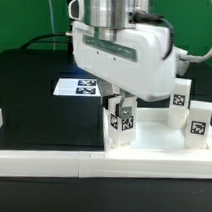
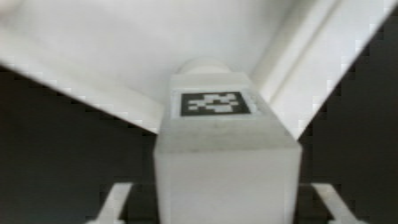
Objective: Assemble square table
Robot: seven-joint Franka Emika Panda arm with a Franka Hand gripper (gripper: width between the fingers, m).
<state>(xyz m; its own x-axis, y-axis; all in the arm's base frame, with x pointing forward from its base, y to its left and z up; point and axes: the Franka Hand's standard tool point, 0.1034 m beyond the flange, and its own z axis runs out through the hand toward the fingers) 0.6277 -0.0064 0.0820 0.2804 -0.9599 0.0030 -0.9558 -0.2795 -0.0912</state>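
Observation:
A white block leg (image 1: 121, 123) with a black-and-white tag stands upright at the near edge of the white square table top (image 1: 162, 147). My gripper (image 1: 121, 105) comes down over it from above. In the wrist view the leg (image 2: 215, 140) fills the middle, tag facing the camera. My gripper (image 2: 222, 205) is closed on the leg, and its fingers (image 2: 121, 202) stand on either side of it. The table top's white surface and raised rim (image 2: 107, 50) lie behind the leg.
Two more tagged white legs (image 1: 180, 97) (image 1: 198, 128) stand at the exterior view's right. The marker board (image 1: 78, 88) lies on the black table behind the arm. A long white border rail (image 1: 51, 164) runs along the front.

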